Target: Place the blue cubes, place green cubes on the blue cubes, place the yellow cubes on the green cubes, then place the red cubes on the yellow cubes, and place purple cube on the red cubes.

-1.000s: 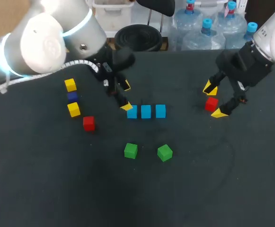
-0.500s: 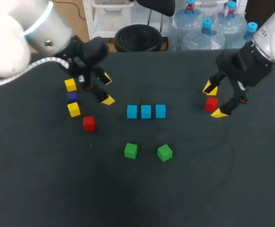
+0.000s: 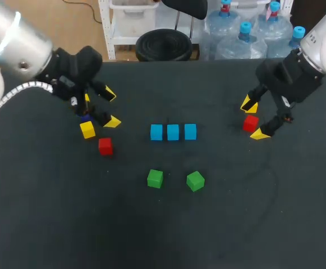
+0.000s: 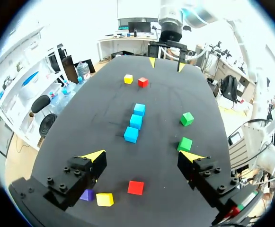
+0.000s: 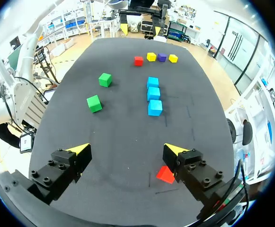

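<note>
From the head view, the left gripper (image 3: 110,107) hangs spread and empty near the left red cube (image 3: 105,146). The blue cubes (image 3: 173,132) form a row mid-table, with the green cubes (image 3: 155,179) apart below them. The right gripper (image 3: 253,119) is released and straddles the right red cube (image 3: 251,123).

From the left wrist view, the left gripper's fingers (image 4: 95,155) are apart. The left red cube (image 4: 136,187) lies under them, and the purple cube (image 4: 87,194) is beside one finger.

From the right wrist view, the right red cube (image 5: 165,174) sits just inside one spread finger, ungrasped.

Three blue cubes (image 3: 173,132) stand in a row; two green cubes (image 3: 155,179) and two red cubes (image 3: 105,145) lie singly.
</note>
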